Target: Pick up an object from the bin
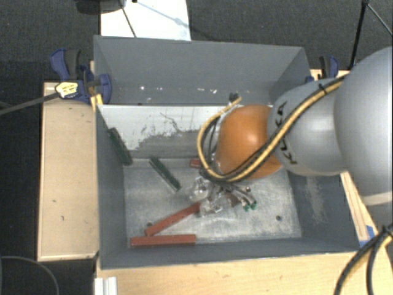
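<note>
My gripper (209, 203) hangs below the orange wrist cover, low over the middle of the bin floor. Its metal tips sit right at the upper right end of a long red-brown stick (175, 219) that slants down to the left. A second red-brown bar (163, 240) lies flat along the front wall, below that stick. A small green piece (249, 207) shows just right of the gripper. A dark green strip (164, 173) lies up and left of it on the floor.
Another dark green strip (120, 146) leans against the left wall near the back. A bit of a red-brown thing (194, 163) peeks out beside the orange cover. The arm covers part of the bin's right half.
</note>
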Robot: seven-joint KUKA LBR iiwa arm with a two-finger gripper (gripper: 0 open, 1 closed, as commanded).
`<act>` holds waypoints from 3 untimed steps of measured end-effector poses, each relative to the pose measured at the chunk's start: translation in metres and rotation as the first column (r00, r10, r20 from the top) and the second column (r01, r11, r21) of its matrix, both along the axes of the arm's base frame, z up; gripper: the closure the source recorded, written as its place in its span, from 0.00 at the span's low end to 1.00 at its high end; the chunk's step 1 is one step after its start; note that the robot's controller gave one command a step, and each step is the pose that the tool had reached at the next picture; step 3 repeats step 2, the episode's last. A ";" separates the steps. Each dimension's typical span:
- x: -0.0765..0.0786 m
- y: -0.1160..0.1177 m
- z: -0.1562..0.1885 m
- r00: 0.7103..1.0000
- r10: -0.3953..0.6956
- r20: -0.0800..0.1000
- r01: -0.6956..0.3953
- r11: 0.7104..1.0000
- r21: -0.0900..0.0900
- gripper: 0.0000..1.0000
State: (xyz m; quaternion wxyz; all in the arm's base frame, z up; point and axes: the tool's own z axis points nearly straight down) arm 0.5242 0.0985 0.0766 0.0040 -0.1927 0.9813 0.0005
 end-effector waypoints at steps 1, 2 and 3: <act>0.000 0.000 0.000 1.000 -0.001 0.000 0.001 1.000 0.000 1.00; -0.012 -0.004 0.135 1.000 -0.015 -0.001 0.015 1.000 -0.001 1.00; -0.012 -0.004 0.135 1.000 -0.015 -0.001 0.015 1.000 -0.001 1.00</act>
